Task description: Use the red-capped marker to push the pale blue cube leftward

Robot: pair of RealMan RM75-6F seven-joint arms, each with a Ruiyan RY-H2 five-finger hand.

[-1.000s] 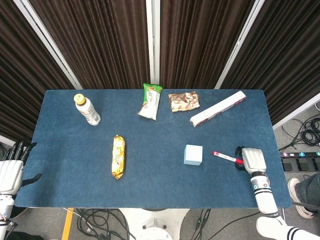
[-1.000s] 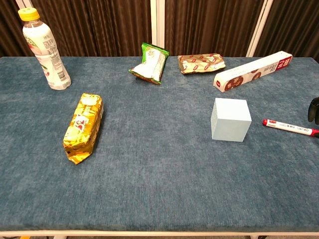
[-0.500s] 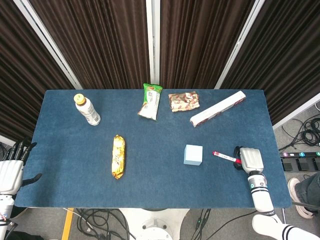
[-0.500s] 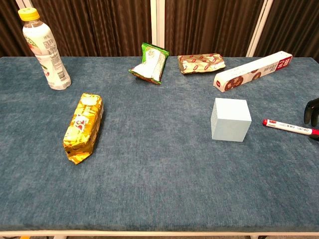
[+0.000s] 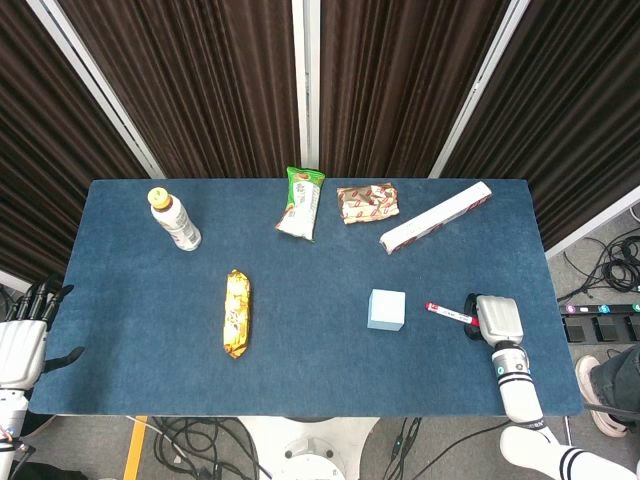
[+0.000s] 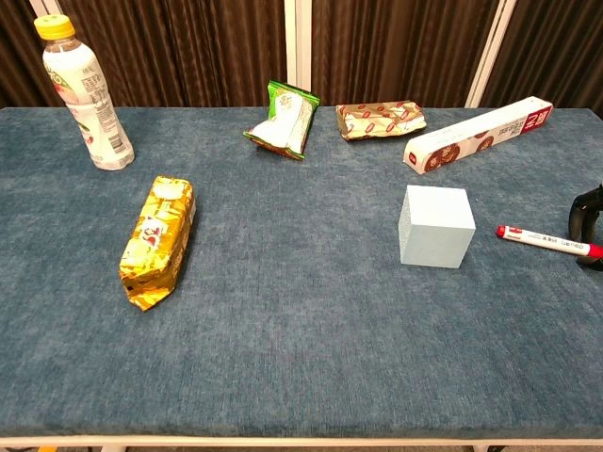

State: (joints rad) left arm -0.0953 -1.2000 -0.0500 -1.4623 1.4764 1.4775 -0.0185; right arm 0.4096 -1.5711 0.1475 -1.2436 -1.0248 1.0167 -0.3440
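Not much you can actually read here. The long white and red box point(image 6: 478, 132) has big red letters on its end in the chest view, but they're cut off and too small to make out. The bottle point(image 6: 87, 96) label, the gold snack pack point(image 6: 158, 237), the green pouch point(image 6: 283, 119) and the red-and-white wrapper point(image 6: 380, 120) all carry print, just too blurry to read.
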